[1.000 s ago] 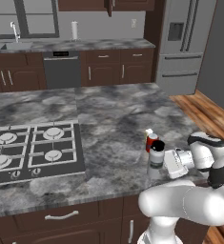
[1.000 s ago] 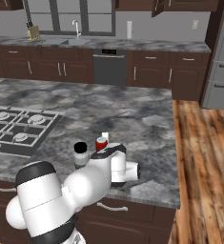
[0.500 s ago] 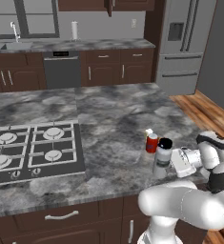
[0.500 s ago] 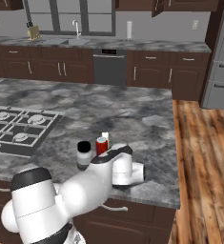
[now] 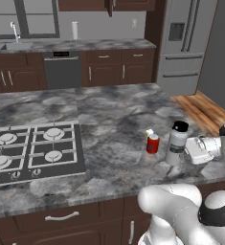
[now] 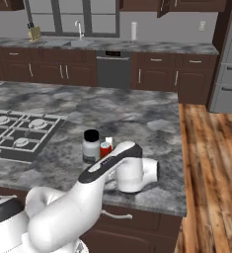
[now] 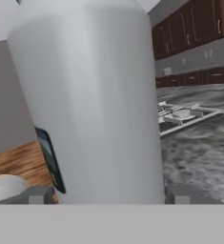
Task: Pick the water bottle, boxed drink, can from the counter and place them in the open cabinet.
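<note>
Fingers (image 7: 39, 194) stand wide apart on either side of the water bottle (image 5: 176, 143), one at each flank of its pale body in the hand view, closed on it. The bottle is held above the grey marbled surface (image 5: 109, 119) near its right end, in the gripper (image 5: 193, 149). The red can (image 5: 152, 143) stands close by on the bottle's left, with the boxed drink (image 5: 149, 133) right behind the can.
</note>
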Controlling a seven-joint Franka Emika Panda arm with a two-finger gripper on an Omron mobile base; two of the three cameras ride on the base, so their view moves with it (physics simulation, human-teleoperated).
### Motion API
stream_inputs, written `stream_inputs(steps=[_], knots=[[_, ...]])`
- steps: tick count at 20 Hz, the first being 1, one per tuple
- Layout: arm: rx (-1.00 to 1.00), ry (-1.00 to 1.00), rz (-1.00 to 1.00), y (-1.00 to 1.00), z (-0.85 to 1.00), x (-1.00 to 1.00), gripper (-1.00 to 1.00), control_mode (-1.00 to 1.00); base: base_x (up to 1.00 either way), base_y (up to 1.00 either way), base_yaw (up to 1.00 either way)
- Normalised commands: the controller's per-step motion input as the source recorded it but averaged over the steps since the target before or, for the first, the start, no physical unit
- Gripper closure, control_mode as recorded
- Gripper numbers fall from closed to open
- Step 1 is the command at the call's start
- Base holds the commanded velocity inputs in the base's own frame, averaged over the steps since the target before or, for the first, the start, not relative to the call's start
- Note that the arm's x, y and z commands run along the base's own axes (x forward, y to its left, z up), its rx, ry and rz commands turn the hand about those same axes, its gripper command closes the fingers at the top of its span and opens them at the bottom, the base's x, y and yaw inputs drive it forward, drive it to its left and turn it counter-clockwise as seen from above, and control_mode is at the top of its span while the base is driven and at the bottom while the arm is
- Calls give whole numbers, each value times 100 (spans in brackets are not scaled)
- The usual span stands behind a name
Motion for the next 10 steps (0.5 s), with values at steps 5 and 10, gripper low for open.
stream_inputs(steps=[5, 10], knots=[[-6, 16, -21, -2, 78, -1, 100, -100, 0, 0, 0], [-10, 12, -26, 0, 63, -16, 100, -100, 0, 0, 0]])
